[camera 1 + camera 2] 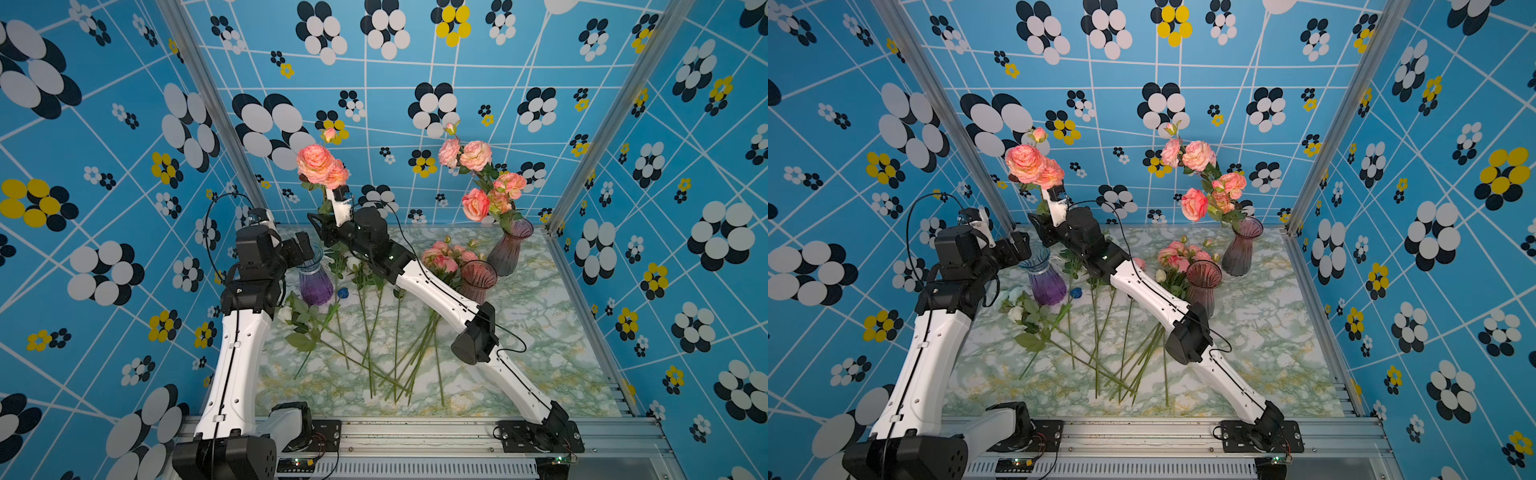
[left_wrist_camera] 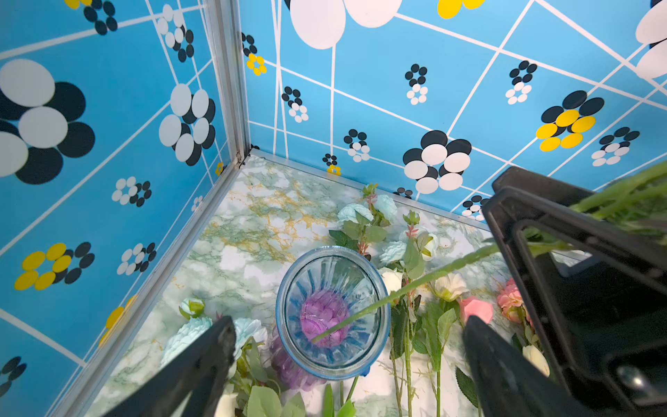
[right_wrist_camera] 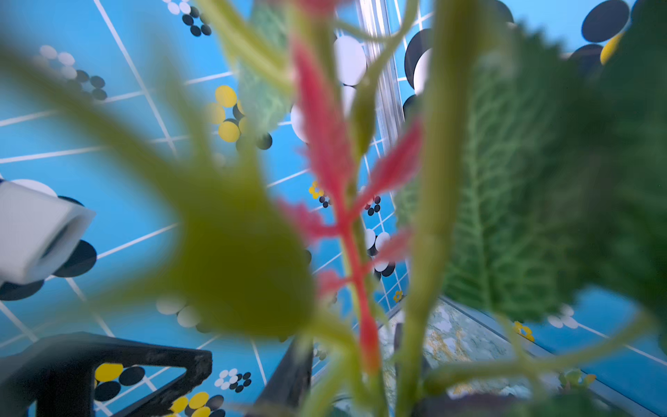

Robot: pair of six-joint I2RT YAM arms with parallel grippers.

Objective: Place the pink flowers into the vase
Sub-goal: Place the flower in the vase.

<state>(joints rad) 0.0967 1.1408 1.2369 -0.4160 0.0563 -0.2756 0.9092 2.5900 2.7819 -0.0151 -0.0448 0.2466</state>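
Purple vase [image 1: 316, 286] w/ pink flowers [image 1: 318, 164] stem tip inside.

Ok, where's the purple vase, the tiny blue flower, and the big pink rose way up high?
purple vase [image 1: 316, 287]: in a top view, on its purple belly.
tiny blue flower [image 1: 342, 293]: in a top view, on its petals, right beside the vase.
big pink rose [image 1: 314, 163]: in a top view, on the middle of the bloom.

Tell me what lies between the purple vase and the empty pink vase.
Loose green flower stems and a small blue flower lie there, with the right arm crossing above them; both top views show it.
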